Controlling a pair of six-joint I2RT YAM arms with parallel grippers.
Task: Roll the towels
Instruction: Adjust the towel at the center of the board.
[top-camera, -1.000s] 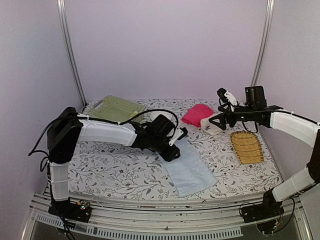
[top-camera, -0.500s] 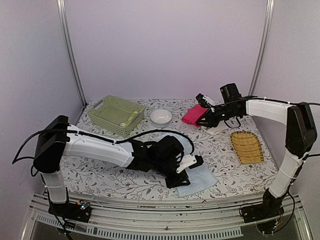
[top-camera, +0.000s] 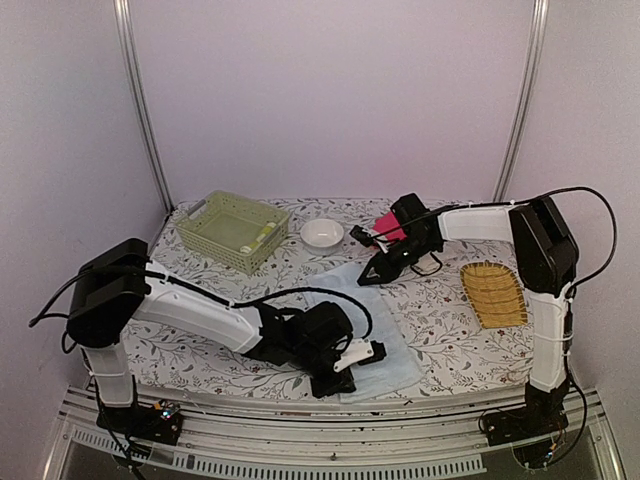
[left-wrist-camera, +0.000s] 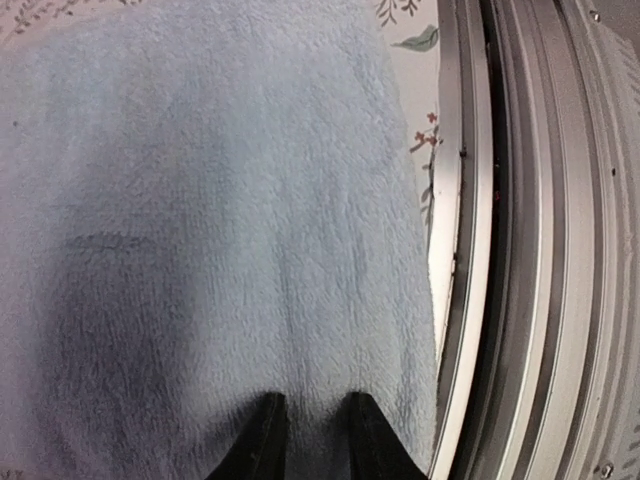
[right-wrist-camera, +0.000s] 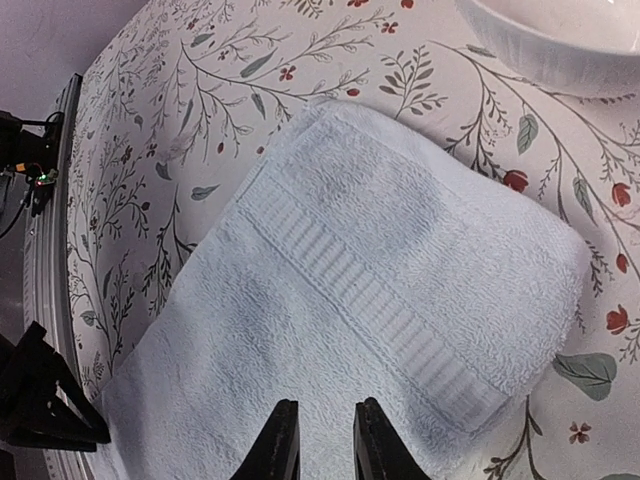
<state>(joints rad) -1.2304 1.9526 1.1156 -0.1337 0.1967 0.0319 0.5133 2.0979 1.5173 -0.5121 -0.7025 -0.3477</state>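
The big towel lies in the middle of the desk, running from the front edge back toward the centre. One side of its near end lies just beside the front rail. The left hand is down at that near end, and the right hand is at the far end. Behind the far end, near but apart, stands the bowl. Left of the bowl, toward the back left corner, sits the basket. Right of the bowl, partly behind the right arm, lies a second towel. The woven tray lies near the right edge, well apart from the big towel.
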